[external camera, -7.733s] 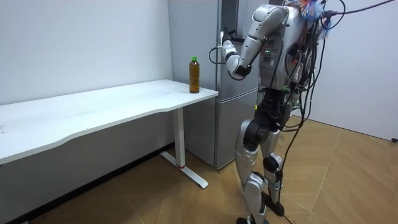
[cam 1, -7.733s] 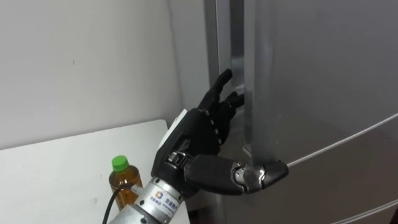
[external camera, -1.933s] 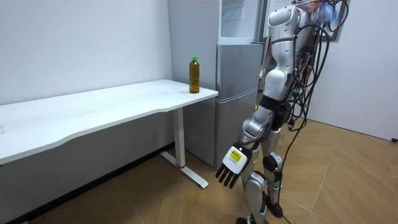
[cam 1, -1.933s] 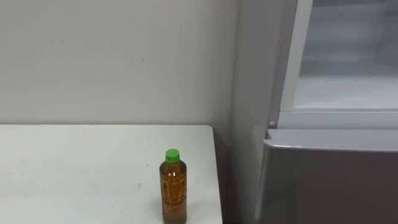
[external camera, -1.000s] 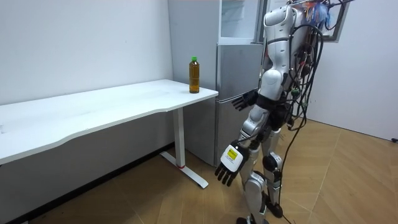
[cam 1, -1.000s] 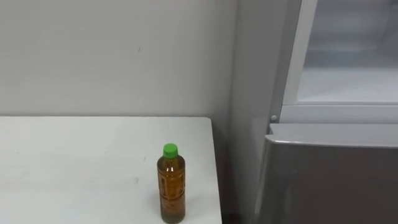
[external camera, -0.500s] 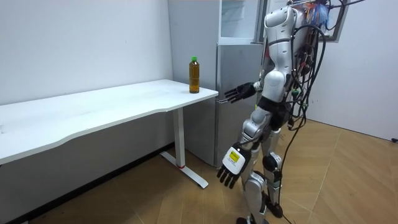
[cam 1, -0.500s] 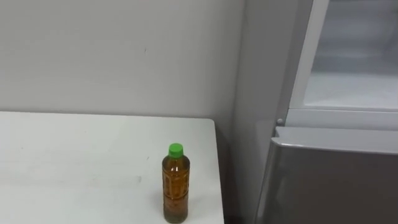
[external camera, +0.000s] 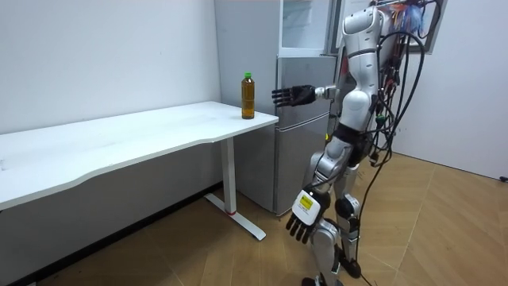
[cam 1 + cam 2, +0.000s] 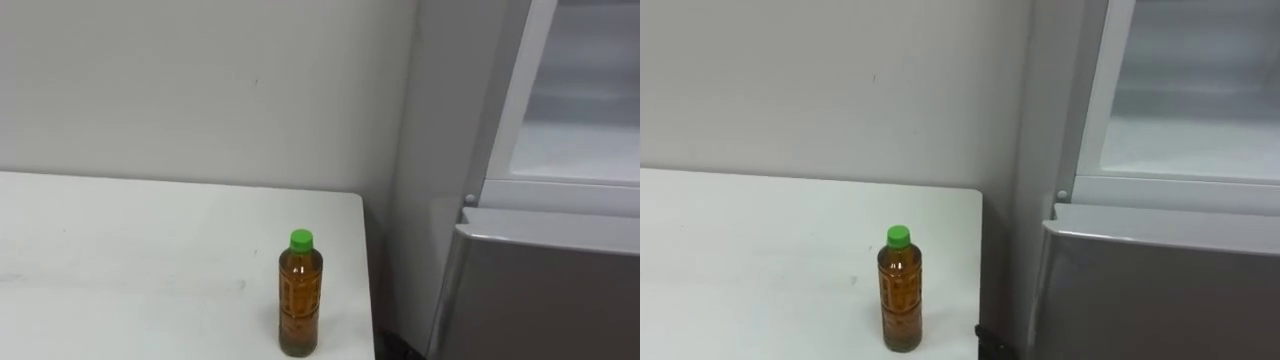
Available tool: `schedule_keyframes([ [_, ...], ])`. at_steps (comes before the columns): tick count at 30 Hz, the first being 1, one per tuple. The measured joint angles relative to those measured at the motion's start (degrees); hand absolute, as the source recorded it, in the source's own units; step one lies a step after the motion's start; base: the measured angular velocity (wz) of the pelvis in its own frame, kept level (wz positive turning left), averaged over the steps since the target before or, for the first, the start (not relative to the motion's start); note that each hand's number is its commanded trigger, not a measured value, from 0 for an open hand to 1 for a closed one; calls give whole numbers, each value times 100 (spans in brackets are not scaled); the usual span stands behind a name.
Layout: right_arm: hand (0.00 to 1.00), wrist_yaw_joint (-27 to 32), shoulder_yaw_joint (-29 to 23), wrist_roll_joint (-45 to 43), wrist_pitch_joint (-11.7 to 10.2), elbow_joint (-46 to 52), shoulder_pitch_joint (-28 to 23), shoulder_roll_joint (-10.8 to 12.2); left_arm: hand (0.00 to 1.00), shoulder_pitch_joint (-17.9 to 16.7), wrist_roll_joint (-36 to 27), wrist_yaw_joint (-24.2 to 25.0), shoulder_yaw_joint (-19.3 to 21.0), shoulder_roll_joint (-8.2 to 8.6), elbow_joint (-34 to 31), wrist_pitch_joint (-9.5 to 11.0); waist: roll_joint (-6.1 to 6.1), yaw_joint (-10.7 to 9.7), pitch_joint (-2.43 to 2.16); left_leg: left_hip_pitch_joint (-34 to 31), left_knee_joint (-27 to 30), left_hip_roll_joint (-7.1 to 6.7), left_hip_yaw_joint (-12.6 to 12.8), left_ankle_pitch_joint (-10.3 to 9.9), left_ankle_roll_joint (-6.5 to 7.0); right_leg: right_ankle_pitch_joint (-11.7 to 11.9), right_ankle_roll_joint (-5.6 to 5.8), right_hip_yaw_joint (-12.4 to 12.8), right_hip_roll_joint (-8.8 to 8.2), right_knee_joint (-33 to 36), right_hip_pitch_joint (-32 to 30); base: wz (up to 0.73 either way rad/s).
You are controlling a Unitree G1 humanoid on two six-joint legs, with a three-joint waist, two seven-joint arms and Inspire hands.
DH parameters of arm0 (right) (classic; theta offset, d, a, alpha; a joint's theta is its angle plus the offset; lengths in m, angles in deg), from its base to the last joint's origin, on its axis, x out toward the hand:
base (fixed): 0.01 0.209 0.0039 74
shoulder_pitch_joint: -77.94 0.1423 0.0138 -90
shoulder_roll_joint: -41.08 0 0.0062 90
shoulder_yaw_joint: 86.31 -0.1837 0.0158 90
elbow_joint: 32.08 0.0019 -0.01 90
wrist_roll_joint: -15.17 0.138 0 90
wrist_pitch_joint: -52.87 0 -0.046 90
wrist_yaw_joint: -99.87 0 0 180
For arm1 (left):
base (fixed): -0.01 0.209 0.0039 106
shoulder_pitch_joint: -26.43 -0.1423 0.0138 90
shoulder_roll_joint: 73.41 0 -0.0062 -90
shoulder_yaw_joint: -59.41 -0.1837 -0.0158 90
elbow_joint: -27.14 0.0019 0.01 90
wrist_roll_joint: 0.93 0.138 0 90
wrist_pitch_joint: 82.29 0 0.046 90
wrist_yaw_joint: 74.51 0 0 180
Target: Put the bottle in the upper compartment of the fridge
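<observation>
Overall: robot stands upright on the wooden floor (image 9: 444, 214), directly before the fridge (image 9: 298, 167), at the end of the white table (image 10: 120, 260).
Bottle (image 10: 300, 296): upright on the table, green cap, amber contents. It is close to the table's end edge beside the fridge, and neither hand is on it.
Right hand (image 9: 292, 96): raised to the bottle's height, in front of the fridge, near the bottle but apart from it. Fingers are straight and spread, grasping nothing.
Left hand (image 9: 305, 213): hangs low beside the leg, well below the table's edge. Fingers are straight, open and empty.
Upper compartment (image 10: 585, 130): open, pale interior in view above the lower door.
Lower door (image 10: 545, 300): closed, grey, its top edge just under the open compartment.
Gap: a narrow space separates the table's end edge from the fridge's side wall.
</observation>
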Motion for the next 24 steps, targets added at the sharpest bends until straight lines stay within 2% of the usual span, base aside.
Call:
schedule_keyframes([
  [6, 0, 2, 229, 370, 1, 10, 491, -193, 0, 92, 1, 0, -15, -60, -5, -10, -78, -1, -18, -4, 5, -10, -54, 5, 2, -1, 1, -44, -6, -5, 21, 5],
  [11, 0, 86, 172, 373, 1, -3, 823, -250, 0, 71, 17, 93, 47, -107, -11, -11, -201, 64, 25, -17, 68, -12, -66, 8, 4, -1, 1, -50, -8, -16, 29, 1],
  [13, 0, 144, 141, 374, 1, -3, 845, -250, 0, 77, 26, 106, 43, -104, -38, -12, -227, 109, 23, -60, 91, -14, -68, 8, 5, -1, 1, -52, -16, -11, -1, 0],
  [24, 0, 459, 80, 379, 1, -3, 947, -487, 0, 17, 50, 111, 45, -142, -48, -41, -210, 177, 23, -173, 100, -23, -228, 9, 6, 0, 1, -194, -19, -8, -14, 7],
])
